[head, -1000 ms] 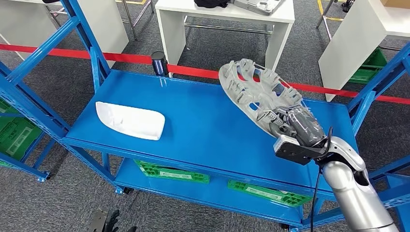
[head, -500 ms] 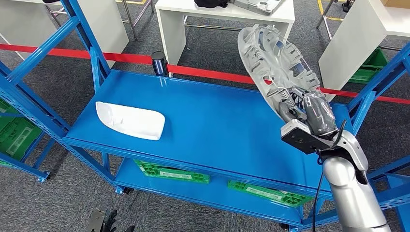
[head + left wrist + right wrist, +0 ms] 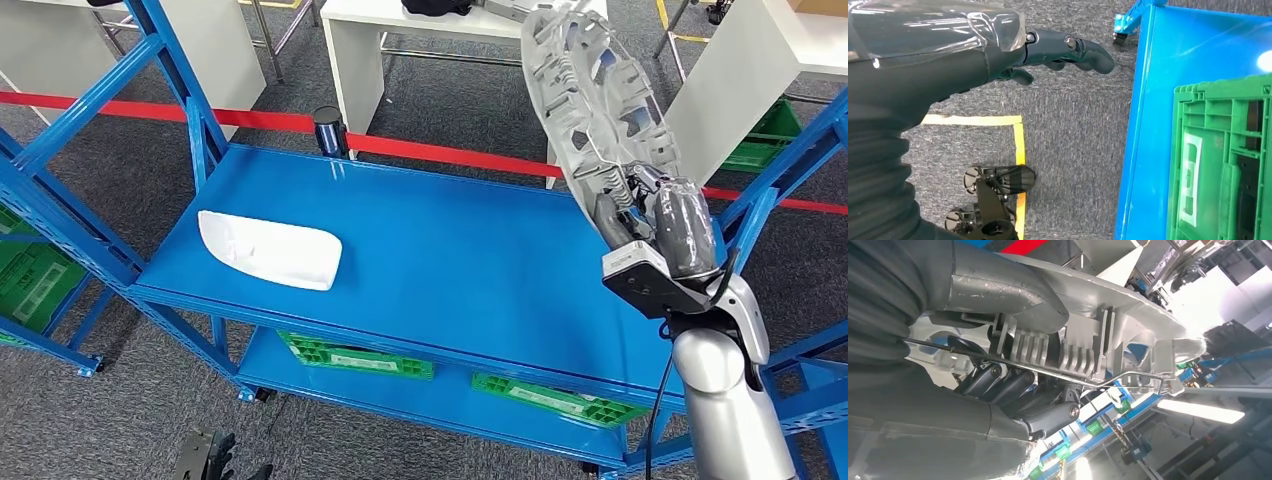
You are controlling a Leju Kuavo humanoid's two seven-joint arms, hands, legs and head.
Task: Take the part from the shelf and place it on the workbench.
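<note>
A: What takes up most of the scene?

B: The blue shelf [image 3: 430,260], a steel rack with a broad upper deck and a lower deck beneath it. Green crates [image 3: 355,357] sit on the lower deck, and the left wrist view looks along one green crate beside the blue edge.

A: And the part?

B: The grey part [image 3: 595,110], a large ribbed casting with open cut-outs, is off the deck and up in the air above the shelf's right end, tilted steeply, its upper end in front of the white table [image 3: 470,35] beyond the red tape [image 3: 420,152].

A: Who has it?

B: The right hand [image 3: 672,232] grips it at its lower end. In the right wrist view the dark fingers [image 3: 1013,390] are curled under the ribbed underside and the thick thumb presses on the ribbed inner side.

A: Anything else on the deck?

B: A white panel [image 3: 268,250] lies flat near the left end, well apart from the grey part.

A: The left hand?

B: The left hand [image 3: 1058,50] hangs low over the grey carpet, fingers extended and apart, holding nothing.
</note>
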